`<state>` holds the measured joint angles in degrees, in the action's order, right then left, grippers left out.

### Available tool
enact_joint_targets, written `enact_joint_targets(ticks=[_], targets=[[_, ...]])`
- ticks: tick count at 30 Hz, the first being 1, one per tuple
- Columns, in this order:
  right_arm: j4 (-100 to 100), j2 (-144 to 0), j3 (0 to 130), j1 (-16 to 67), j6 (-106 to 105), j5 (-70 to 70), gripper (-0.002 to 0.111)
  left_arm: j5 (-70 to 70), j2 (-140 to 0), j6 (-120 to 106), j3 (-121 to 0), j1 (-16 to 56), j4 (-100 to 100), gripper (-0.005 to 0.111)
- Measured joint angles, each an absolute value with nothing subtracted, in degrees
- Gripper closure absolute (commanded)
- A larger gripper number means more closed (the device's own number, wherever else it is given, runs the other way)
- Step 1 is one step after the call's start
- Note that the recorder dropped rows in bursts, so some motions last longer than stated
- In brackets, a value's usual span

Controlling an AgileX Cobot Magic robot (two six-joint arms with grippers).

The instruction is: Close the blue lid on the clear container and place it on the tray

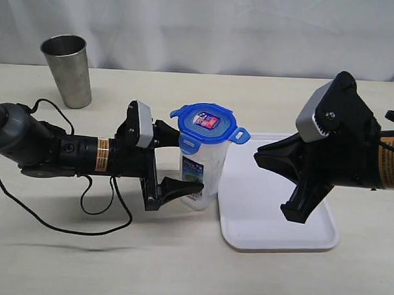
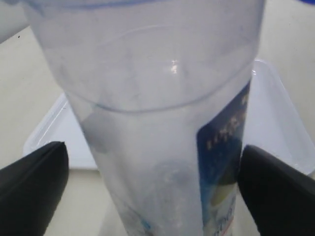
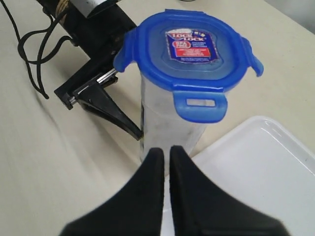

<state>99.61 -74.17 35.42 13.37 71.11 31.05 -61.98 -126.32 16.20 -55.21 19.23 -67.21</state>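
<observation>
Just left of the tray [image 1: 271,234], at mid-frame, the container [image 1: 199,173] stands on the table [image 1: 180,270] with the lid [image 1: 207,125] on top. Its flaps stick out and look unsnapped. The left gripper [image 1: 183,160] is open around the container. The right gripper [image 3: 165,152] is closed and empty. Snapping the lid and moving the container onto the tray are left to do.

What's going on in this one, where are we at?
The clear container stands on the table just beside the tray, not on it yet. The blue lid sits on top, its flaps sticking outward, apparently not snapped down. The left gripper is open, with a finger on either side of the container's body and no grip on it. The right gripper is shut and empty, hanging over the tray and pointing toward the container.
</observation>
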Motion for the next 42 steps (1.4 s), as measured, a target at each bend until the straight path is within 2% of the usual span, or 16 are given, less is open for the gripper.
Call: enact_joint_targets(ticks=[12, 37, 40, 42], targets=[[99.6, -74.2, 35.4, 13.4, 71.3, 31.1, 0.104, -64.5, -132.4, 16.2, -59.7, 21.9, -67.3, 0.021], [99.6, -74.2, 35.4, 13.4, 71.5, 31.1, 0.104, -67.5, -132.6, 15.2, -60.5, 24.5, -63.9, 0.021], [99.6, -74.2, 35.4, 13.4, 71.5, 31.1, 0.104, -67.2, -132.6, 15.2, -60.5, 24.5, -63.9, 0.030], [99.6, -74.2, 35.4, 13.4, 71.5, 31.1, 0.104, -66.6, -132.6, 15.2, -60.5, 24.5, -63.4, 0.046]])
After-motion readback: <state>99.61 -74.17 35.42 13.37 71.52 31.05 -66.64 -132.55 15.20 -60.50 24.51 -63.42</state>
